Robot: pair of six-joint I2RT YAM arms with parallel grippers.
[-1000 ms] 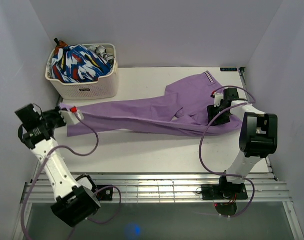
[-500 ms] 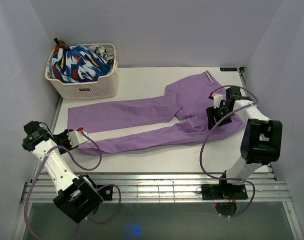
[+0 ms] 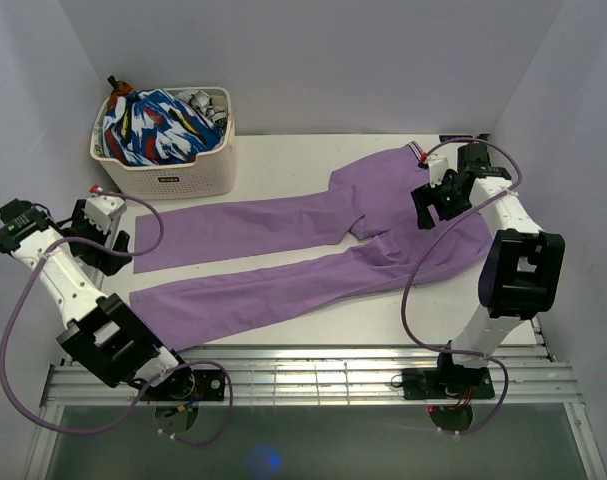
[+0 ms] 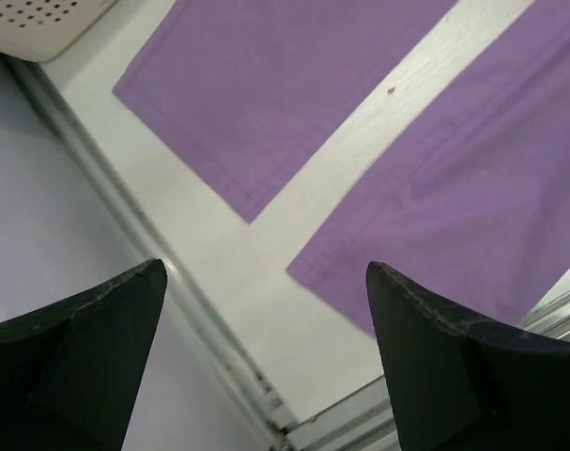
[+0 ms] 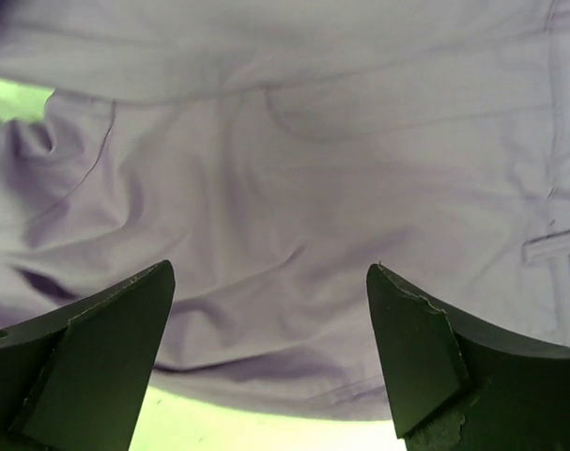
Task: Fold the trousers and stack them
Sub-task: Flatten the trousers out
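Observation:
The lilac trousers [image 3: 313, 250] lie spread flat on the white table [image 3: 303, 320]. Their two legs run apart to the left, and the striped waistband [image 3: 415, 152] is at the back right. My left gripper [image 3: 113, 240] hangs open over the table's left edge, just left of the leg hems. In the left wrist view it [image 4: 266, 282] holds nothing, with the far leg's hem [image 4: 266, 94] and the near leg's hem [image 4: 454, 225] beyond it. My right gripper [image 3: 430, 212] stands open above the seat area. In the right wrist view it [image 5: 270, 272] hovers over wrinkled trousers fabric [image 5: 294, 160], holding nothing.
A white laundry basket [image 3: 173, 175] at the back left holds a blue, white and red patterned garment [image 3: 158, 125]. A metal rail [image 3: 333, 370] runs along the table's front edge. Walls close in on both sides.
My left gripper dragged the near leg forward off the other, then opened, let the hem go and drew back left. My right gripper opened wider and rose toward the waistband.

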